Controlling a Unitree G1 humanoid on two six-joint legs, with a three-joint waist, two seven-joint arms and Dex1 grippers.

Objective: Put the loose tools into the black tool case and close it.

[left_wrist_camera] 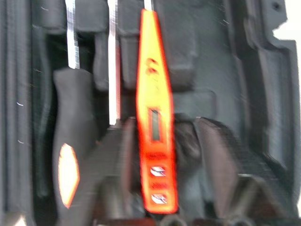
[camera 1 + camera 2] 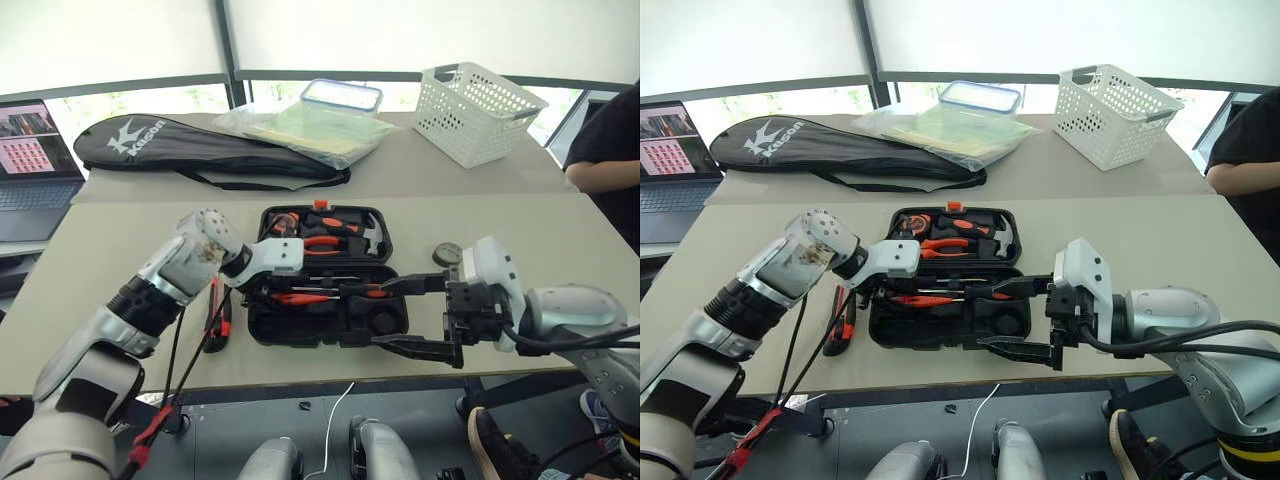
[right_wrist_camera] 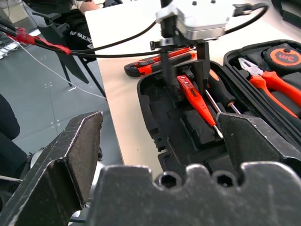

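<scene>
The slim orange tester screwdriver [image 3: 196, 100] lies in a moulded recess of the black tool case [image 2: 325, 322], directly between the left gripper [image 3: 184, 79]'s jaws, which stand spread on either side of its handle and are not pressing it; whether they touch it at all I cannot tell. It looks light, thin and stiff, a smooth plastic barrel that could roll or skid under a careless pinch, so the flat middle of the handle, near the little window, seems the safest place to take it, rather than the bare metal tip. Just beside it, to one side of those jaws, sits a black-and-orange-handled screwdriver [image 3: 221, 92], already bedded in its slot, its grip thicker and probably rubbery, easier to hold.

Outside the case, on the tabletop [image 2: 120, 240] beyond the left jaws, the black-orange utility knife [image 3: 162, 62] is not yet packed. It seems denser, flat-sided and hard; I would grip across its body, well clear of the blade end.

The right gripper [image 2: 412, 315] hangs at the case's other end, jaws fully released and empty, one finger over the lower tray, the other off its front edge. The small dark tape roll [image 2: 446, 254] rests well apart from both pairs of jaws, behind the right arm; light, round, best pinched across its rim.
</scene>
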